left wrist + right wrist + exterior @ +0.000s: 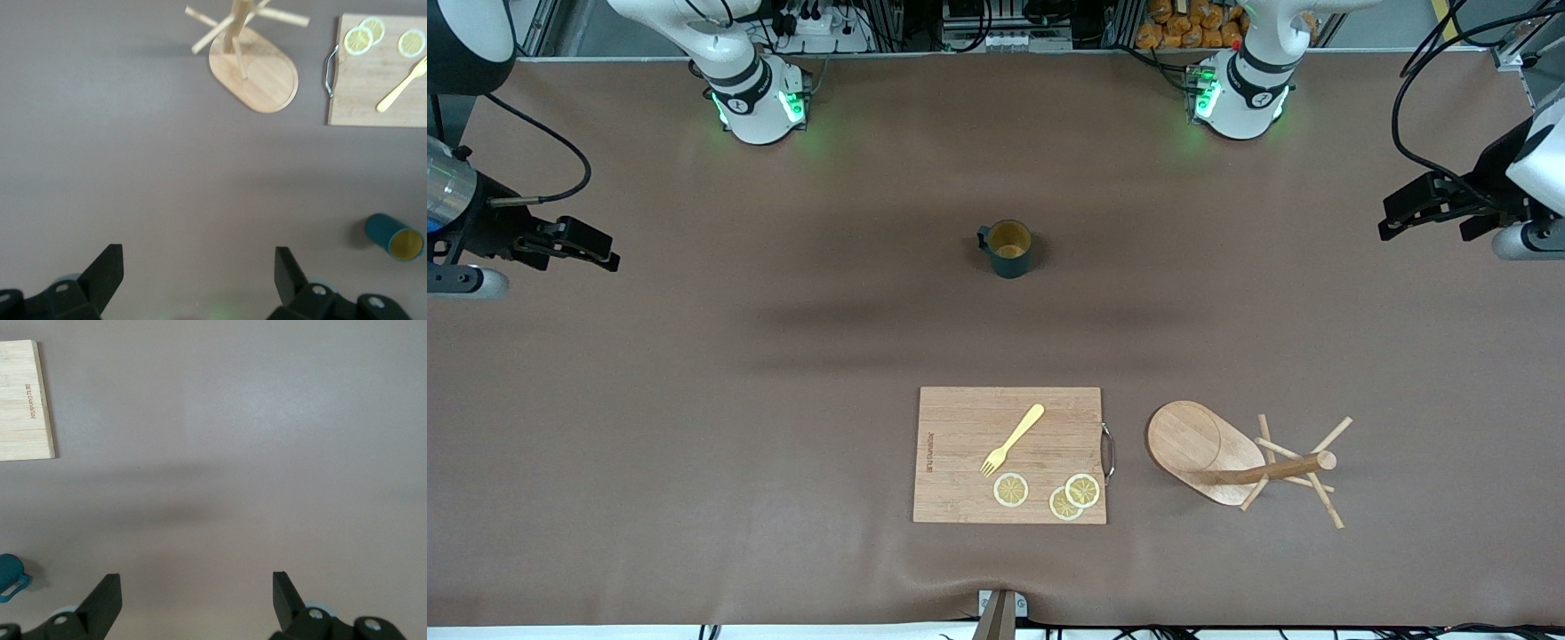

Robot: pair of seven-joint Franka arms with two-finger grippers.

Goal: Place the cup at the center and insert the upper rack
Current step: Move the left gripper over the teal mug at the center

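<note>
The dark teal cup [1009, 249] stands upright near the table's middle, its tan inside showing; it also shows in the left wrist view [393, 237] and at the edge of the right wrist view [10, 577]. The wooden upper rack [1227, 455] rests with its oval base flat on the table, nearer the front camera and toward the left arm's end; the left wrist view [253, 67] shows it too. My left gripper [1427, 231] is open and empty over the table's left-arm end [198, 270]. My right gripper [574, 258] is open and empty over the right-arm end [197, 590].
A rectangular wooden cutting board [960, 444] lies beside the rack, nearer the front camera than the cup. It carries a yellow fork [1012, 438] and three lemon slices [1011, 490], and has a metal handle [1109, 452] on the rack's side.
</note>
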